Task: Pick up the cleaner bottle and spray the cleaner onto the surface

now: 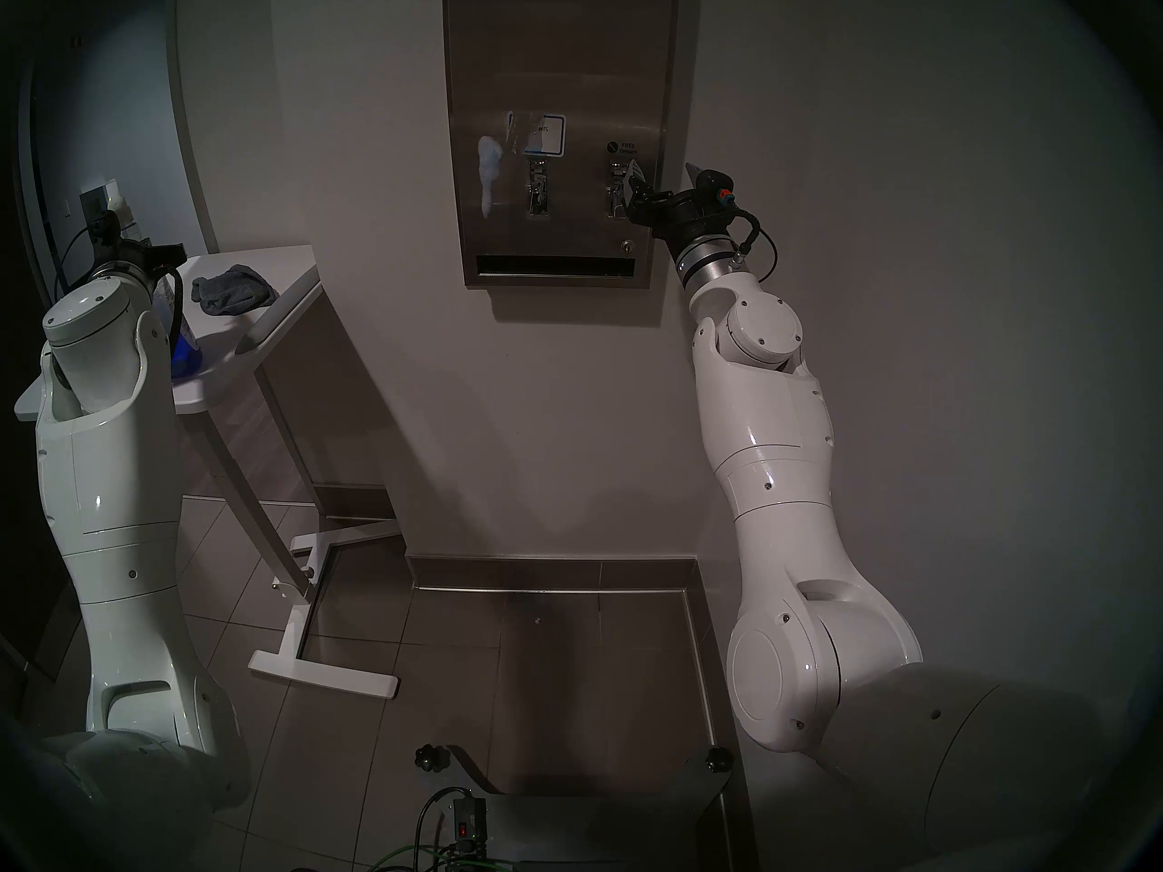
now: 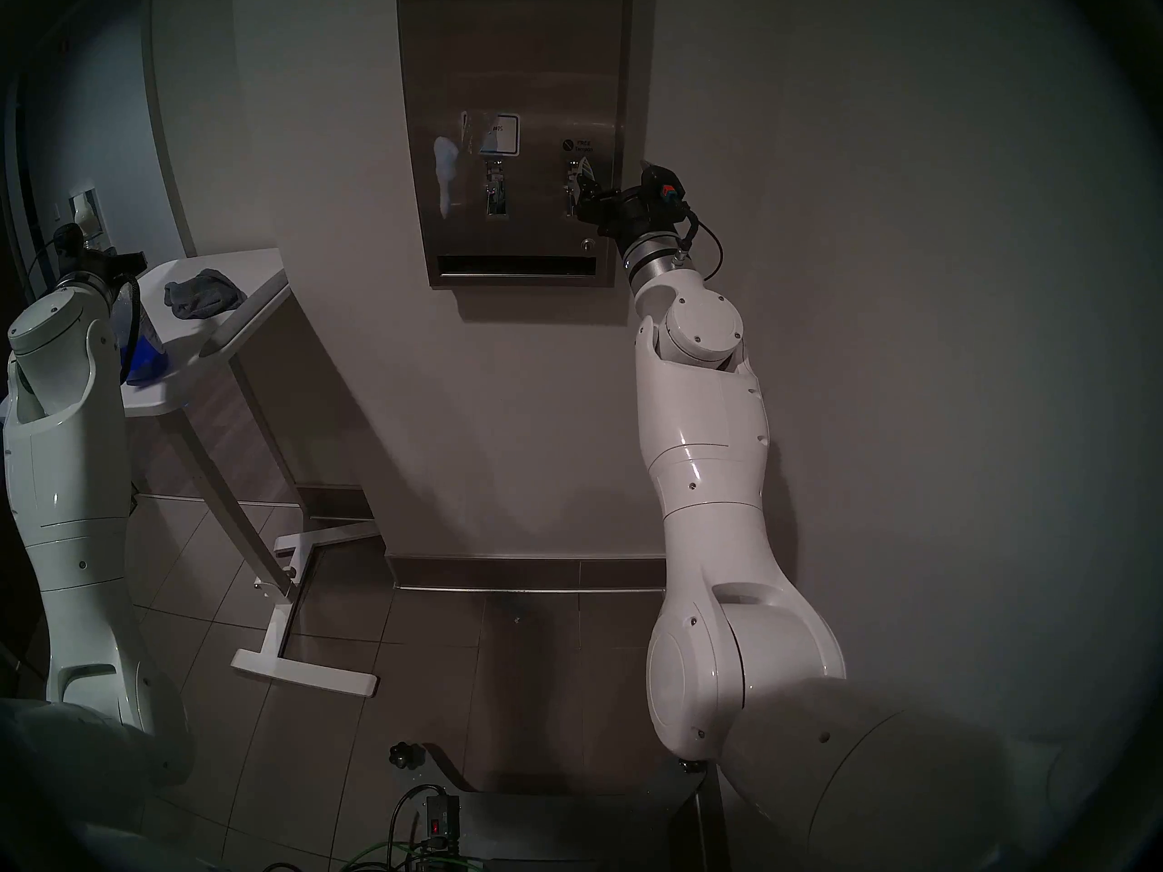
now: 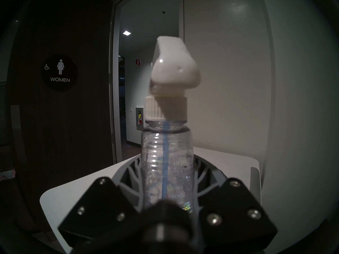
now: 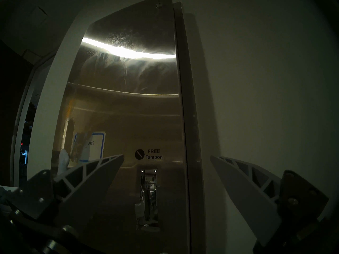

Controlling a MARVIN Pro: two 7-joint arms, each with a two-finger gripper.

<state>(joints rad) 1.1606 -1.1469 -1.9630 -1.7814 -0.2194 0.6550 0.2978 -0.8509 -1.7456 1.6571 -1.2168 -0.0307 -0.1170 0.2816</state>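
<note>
Left claw [image 3: 167,174]: grey ribbed, branch-patterned fingers [image 3: 128,176] closed on either side of the clear ribbed-plastic spray bottle [image 3: 166,156], gripping its upper body below the neck. Bottle is upright, white ridged collar and smooth white trigger head on top, blue dip tube running down the middle. Head view shows deep blue liquid [image 1: 187,355] pooled in the bottle's base, at the near edge of the white flat tabletop [image 1: 283,266] on the robot's left; can't tell whether the base is touching the top or just above it. Crumpled grey cloth [image 1: 231,290] lies further back on the same tabletop, apart from the bottle.

Right claw [image 4: 167,174]: wide open, holding nothing. Its grey triangular lattice fingers [image 4: 95,176] straddle the right edge of the tall brushed stainless-steel wall dispenser [image 1: 560,53], close to the panel, level with the right chrome lever slot [image 4: 148,198] under the "FREE Tampon" print.

Dispenser front: white foamy streak [image 1: 489,166] running down the left side, beside the blue-bordered white sticker [image 1: 547,136]. Fine droplet speckle and run marks on the upper panel in the right wrist view. Keyhole [image 1: 627,245] and dark horizontal slot [image 1: 554,266] at the bottom.
</note>
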